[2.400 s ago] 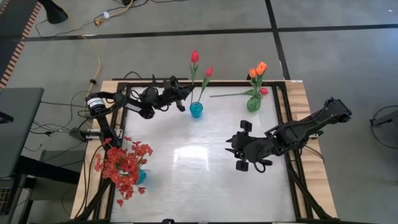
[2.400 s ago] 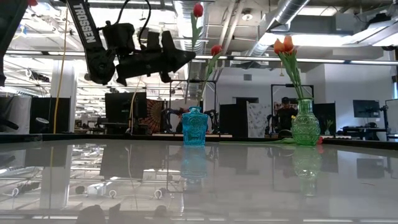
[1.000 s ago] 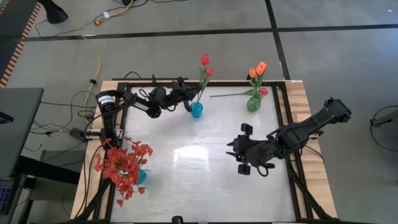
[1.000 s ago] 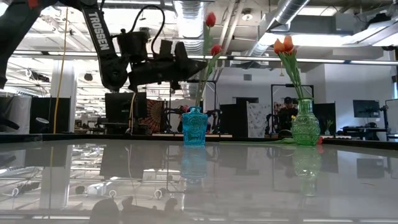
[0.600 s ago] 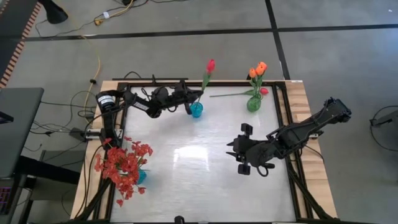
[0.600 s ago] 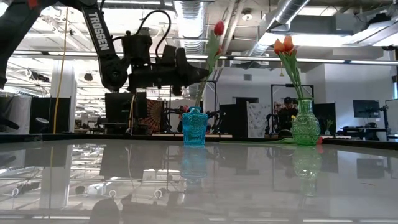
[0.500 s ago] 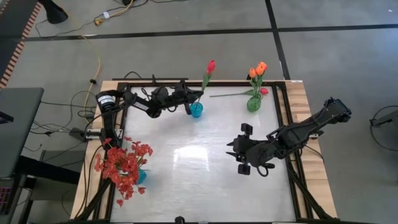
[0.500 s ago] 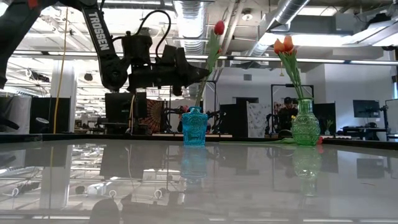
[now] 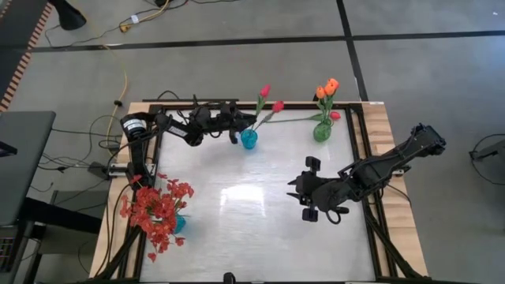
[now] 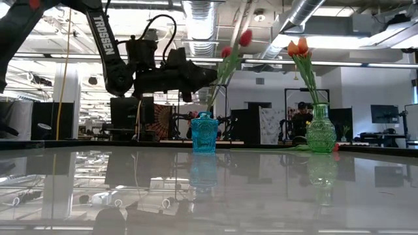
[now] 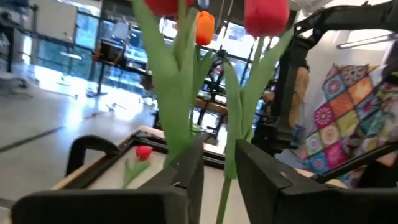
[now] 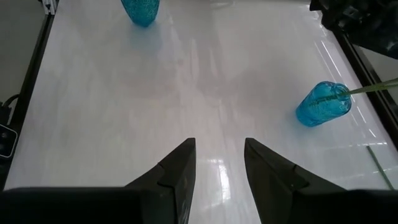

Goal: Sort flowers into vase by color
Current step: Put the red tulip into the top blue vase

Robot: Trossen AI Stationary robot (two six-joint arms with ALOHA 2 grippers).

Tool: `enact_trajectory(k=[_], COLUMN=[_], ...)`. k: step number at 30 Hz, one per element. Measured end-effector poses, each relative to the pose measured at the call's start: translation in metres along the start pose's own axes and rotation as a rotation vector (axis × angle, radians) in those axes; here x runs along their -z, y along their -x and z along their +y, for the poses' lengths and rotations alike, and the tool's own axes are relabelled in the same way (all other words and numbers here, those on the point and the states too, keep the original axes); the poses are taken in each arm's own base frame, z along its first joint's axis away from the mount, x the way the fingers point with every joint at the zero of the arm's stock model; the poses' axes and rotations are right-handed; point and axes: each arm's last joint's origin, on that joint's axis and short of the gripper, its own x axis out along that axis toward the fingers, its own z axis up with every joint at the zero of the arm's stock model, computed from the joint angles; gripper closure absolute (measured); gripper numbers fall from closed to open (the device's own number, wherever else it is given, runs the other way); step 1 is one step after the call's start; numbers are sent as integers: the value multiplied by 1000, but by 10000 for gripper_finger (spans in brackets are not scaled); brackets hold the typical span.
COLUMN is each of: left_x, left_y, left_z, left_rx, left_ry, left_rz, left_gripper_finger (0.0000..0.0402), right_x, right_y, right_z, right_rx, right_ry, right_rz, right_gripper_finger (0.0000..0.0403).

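Note:
Two red-pink tulips stand in the small blue vase at the table's far middle, their stems leaning right. My left gripper is level just left of them, open, with one green stem running up between its fingers. Orange tulips stand in the green vase. Another red-pink tulip lies on the table behind that vase. My right gripper hangs open over the table's right middle, with nothing in it. My left gripper has a tulip stem between its open fingers, which come level from the table's left. I cannot tell whether either finger touches the stem. The stem stands in the blue vase.
A bushy red spray stands in a second blue vase at the near left corner. Bare white tabletop stretches between the vases and my right arm. A dark frame edges the table.
The taller red-pink tulip has tipped toward the table's right and now leans lower over the blue vase, beside the other one. My left gripper has rolled a little by the stems. My right arm has kept still.

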Motion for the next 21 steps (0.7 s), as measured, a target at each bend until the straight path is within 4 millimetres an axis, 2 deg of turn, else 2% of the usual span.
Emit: enact_trajectory(k=[6,14,17,21], left_x=[-4,-22,-33,-45], left_y=[8,21,27,38], left_z=[11,23,29,43], left_rx=[62,161,119,-24], left_ry=[113,241,319,364], left_rz=[34,60,53,40], left_gripper_finger=[293,286,285,285], right_x=[-1,-2,-3,-3], right_y=[-1,-3,-3,-2], right_z=[-2,-5,-4,-4], right_rx=[5,14,11,12], right_ry=[-10,-42,-46,-70], right_rz=[0,-2,-8,-8], right_gripper_finger=[241,241,241,241])
